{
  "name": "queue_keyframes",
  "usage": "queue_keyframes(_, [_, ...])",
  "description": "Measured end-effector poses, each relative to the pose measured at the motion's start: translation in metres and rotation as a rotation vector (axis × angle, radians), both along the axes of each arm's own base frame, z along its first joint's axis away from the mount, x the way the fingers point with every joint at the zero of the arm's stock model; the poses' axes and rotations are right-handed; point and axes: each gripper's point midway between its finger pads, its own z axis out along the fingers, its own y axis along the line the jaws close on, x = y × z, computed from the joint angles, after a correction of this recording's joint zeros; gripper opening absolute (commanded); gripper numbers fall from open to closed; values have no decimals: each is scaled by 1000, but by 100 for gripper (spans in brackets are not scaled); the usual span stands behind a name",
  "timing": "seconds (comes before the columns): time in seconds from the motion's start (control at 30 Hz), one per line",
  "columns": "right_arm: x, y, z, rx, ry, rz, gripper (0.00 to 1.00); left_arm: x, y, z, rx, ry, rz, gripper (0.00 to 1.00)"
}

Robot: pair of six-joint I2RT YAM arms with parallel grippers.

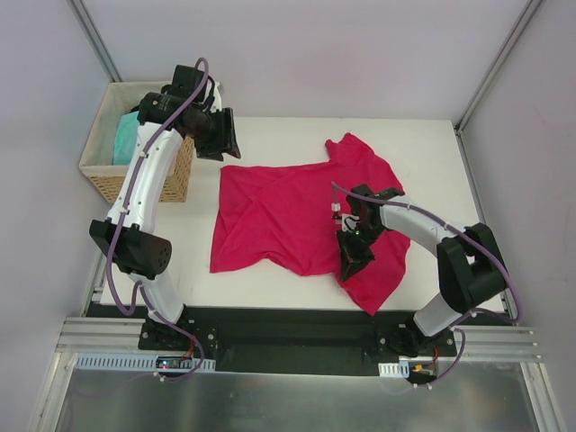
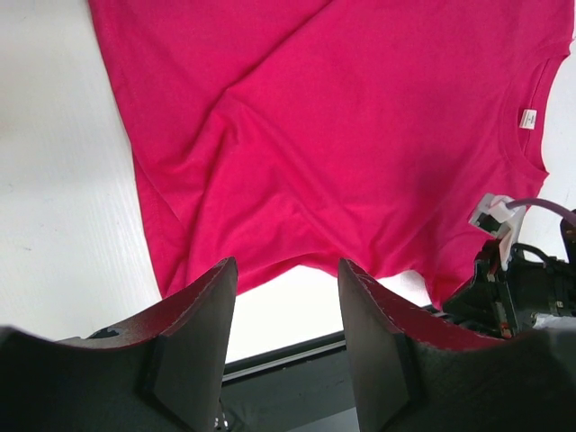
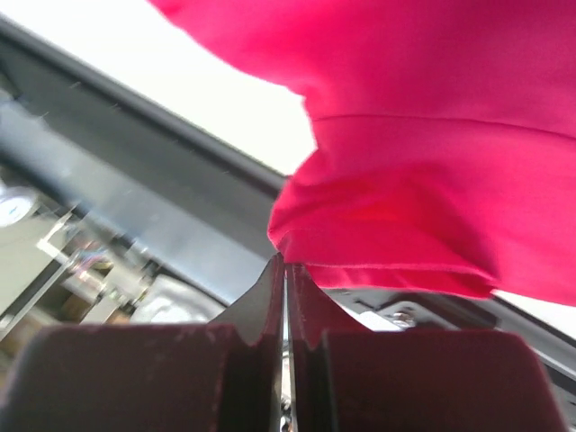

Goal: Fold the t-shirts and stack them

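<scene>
No writing can be read; the small white neck label [image 2: 528,118] on the crimson-pink t-shirt [image 2: 342,153] is too small to make out.

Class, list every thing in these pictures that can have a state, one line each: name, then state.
crimson-pink t-shirt, unfolded, spread rumpled on the table, near edge pinched up
wicker basket, upright, with cloth inside
turquoise t-shirt, crumpled in the wicker basket
left claw, open, empty
right claw, shut on the crimson-pink t-shirt
</scene>
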Motion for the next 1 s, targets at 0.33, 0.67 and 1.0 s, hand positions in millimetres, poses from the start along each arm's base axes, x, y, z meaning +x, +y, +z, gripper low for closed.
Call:
queue_keyframes(0.33, [-26, 35, 23, 200, 93, 57, 38, -1, -5, 7, -28, -11, -16, 52])
queue_keyframes(0.67, [-17, 35, 32, 197, 35, 59, 51, 0, -8, 4, -41, 2, -25, 56])
queue_keyframes(1.0, [165, -17, 18, -78, -308, -230, 38, 7, 4, -4, 25, -23, 16, 54])
